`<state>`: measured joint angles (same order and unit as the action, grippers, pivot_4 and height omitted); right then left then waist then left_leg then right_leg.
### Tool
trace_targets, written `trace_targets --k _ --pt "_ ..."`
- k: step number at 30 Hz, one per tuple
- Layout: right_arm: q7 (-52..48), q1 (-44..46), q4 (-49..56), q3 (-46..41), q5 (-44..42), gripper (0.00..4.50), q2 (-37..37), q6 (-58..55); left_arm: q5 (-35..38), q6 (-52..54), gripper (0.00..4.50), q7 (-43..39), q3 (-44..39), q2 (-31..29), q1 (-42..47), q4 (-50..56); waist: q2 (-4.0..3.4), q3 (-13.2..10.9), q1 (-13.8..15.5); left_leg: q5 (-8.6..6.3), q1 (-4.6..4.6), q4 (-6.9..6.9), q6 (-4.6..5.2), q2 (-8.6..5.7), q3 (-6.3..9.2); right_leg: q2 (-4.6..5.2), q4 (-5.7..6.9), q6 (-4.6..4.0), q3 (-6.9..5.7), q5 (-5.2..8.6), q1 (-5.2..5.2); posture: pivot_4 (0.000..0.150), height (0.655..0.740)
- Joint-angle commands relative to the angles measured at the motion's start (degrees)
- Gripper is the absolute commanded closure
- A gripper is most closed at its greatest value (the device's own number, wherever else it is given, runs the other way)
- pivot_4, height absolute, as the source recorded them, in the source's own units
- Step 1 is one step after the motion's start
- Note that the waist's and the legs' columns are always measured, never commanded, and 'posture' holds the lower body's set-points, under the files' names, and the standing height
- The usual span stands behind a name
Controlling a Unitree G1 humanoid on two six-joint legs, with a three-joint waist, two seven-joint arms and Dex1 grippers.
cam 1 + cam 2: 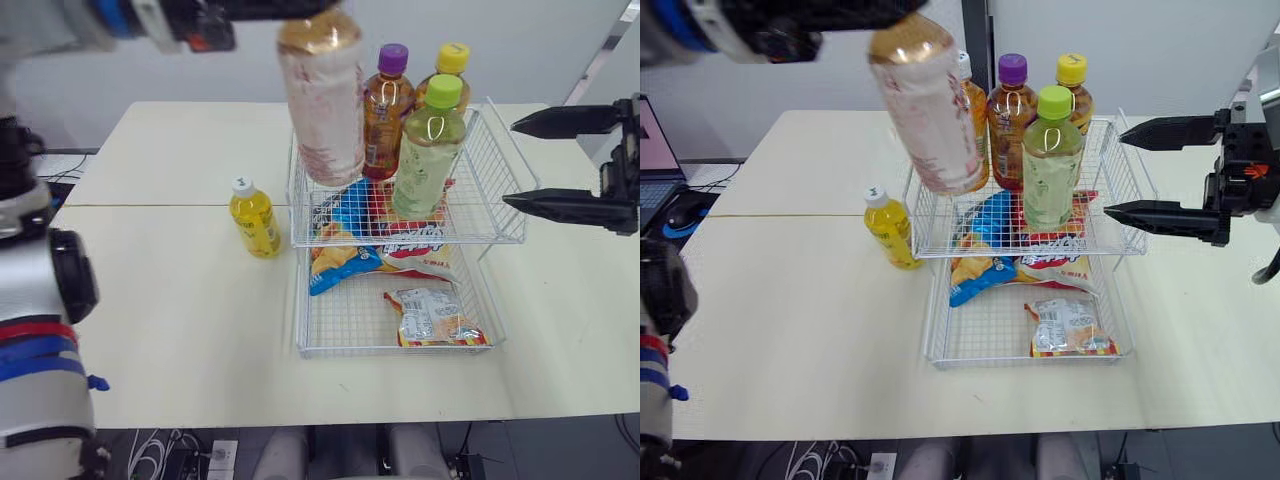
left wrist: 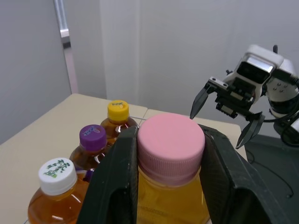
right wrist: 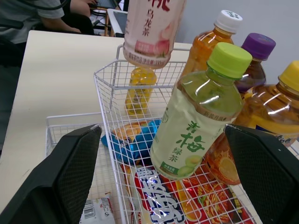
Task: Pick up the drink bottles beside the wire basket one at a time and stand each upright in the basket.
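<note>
Trouble can come from where the pink-cap bottle [image 1: 322, 100] hangs now. The left end effector [image 2: 171, 140] holds it by the cap, high over the front left part of the wire basket [image 1: 480, 215]. The bottle leans a little. If it goes down from here, I think its bottom could land on the wire rim and not inside. Then it could tip out onto the desk [image 1: 170, 300].

The white-cap bottle [image 1: 970, 100] stands just beside that spot, with the purple-cap bottle [image 1: 386, 110] and the yellow-cap bottle [image 1: 450, 65] next to it. A bump could knock them over like pins. The green-cap bottle [image 1: 428, 160] stands upright on the wire floor, above the snack bags [image 1: 380, 235]. The wires make a flat floor, so a new bottle can stand straight there.

A hold on the cap alone lets the heavy bottle swing, so a fast move could make it slip.

The right end effector [image 1: 1115, 172] is spread wide and holds nothing. It waits near the right side of the basket. One small yellow bottle [image 1: 254, 218] stands on the desk by the basket's left side.
</note>
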<state>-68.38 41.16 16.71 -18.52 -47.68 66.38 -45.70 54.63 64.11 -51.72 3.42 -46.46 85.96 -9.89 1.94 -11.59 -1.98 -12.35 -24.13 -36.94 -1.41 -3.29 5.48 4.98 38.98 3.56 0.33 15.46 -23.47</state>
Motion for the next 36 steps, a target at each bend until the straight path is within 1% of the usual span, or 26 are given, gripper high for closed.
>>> trace_targets --k 1,2,7,11,20,25,31,33,34,36 --pt "1.5 -0.9 2.3 -3.9 -2.0 0.00 1.2 -0.7 -5.2 -5.6 3.13 -2.0 -0.1 2.7 -0.6 -0.2 0.00 0.0 0.0 0.00 0.00 0.01 0.00 0.00 -0.01 0.00 0.00 0.00 0.01 0.00 0.00 0.150 0.7400" --pt "1.8 -1.4 2.7 -4.4 -2.4 0.00 1.3 -0.9 -7.7 -8.1 3.13 -3.2 1.5 3.6 -1.6 -0.2 0.00 0.0 0.1 0.00 0.02 0.00 0.00 0.01 -0.02 0.00 0.00 0.00 0.02 0.00 0.00 0.150 0.7400" --pt "3.1 -3.2 4.1 -6.3 -3.8 0.00 1.5 -1.4 -15.7 -15.7 3.13 -6.8 4.9 7.6 -3.7 -2.0 0.00 0.0 0.2 0.00 0.01 -0.01 0.01 0.00 -0.05 0.00 0.01 0.01 0.05 -0.01 0.00 0.150 0.7400" --pt "3.9 -4.2 4.7 -7.6 -4.6 0.00 2.0 -1.6 -16.9 -16.0 3.13 -7.2 3.0 11.5 -3.5 -5.7 0.00 0.0 0.2 0.00 -0.04 -0.01 0.02 -0.02 -0.07 0.01 -0.02 0.02 0.07 -0.01 -0.05 0.150 0.7400" --pt "5.5 -4.7 5.1 -8.5 -6.0 0.00 2.8 -1.9 -20.4 -19.1 3.13 -9.3 2.1 16.3 -2.5 -10.7 0.00 0.0 0.2 -0.01 -0.04 -0.03 0.03 -0.02 -0.07 0.01 -0.01 0.03 0.05 -0.01 -0.03 0.150 0.7400" --pt "6.0 -4.8 5.2 -8.4 -6.1 0.00 2.8 -1.8 -22.2 -20.5 3.13 -10.6 2.1 17.9 -2.2 -12.9 -0.01 0.0 0.3 -0.01 -0.04 -0.04 0.03 -0.03 -0.05 0.01 -0.01 0.04 0.04 -0.02 -0.02 0.150 0.7400" --pt "6.2 -5.4 5.2 -8.8 -6.1 0.00 3.0 -1.6 -21.9 -18.2 3.13 -12.5 1.2 19.0 -1.8 -12.8 0.00 0.0 0.3 -0.01 -0.04 -0.04 0.03 -0.03 -0.05 0.02 -0.01 0.04 0.03 -0.02 -0.01 0.150 0.7400" --pt "6.1 -5.6 5.1 -9.0 -6.1 0.00 3.1 -1.5 -21.6 -16.9 2.40 -13.2 0.7 18.8 -1.7 -12.1 0.00 0.0 0.3 -0.01 -0.04 -0.04 0.03 -0.03 -0.05 0.02 -0.01 0.04 0.03 -0.02 -0.01 0.150 0.7400" --pt "6.1 -5.8 5.1 -9.1 -6.0 0.00 3.1 -1.4 -21.4 -16.2 2.17 -13.8 0.6 18.5 -1.6 -11.7 0.00 0.0 0.2 -0.01 -0.04 -0.04 0.03 -0.03 -0.05 0.02 -0.01 0.04 0.03 -0.02 -0.01 0.150 0.7400" --pt "6.1 -5.9 5.0 -9.2 -5.9 0.00 3.2 -1.2 -21.4 -15.5 1.55 -14.5 0.0 18.1 -1.1 -11.5 -0.01 0.0 0.2 -0.01 -0.03 -0.04 0.03 -0.02 -0.05 0.01 0.00 0.04 0.03 -0.02 -0.01 0.150 0.7400"
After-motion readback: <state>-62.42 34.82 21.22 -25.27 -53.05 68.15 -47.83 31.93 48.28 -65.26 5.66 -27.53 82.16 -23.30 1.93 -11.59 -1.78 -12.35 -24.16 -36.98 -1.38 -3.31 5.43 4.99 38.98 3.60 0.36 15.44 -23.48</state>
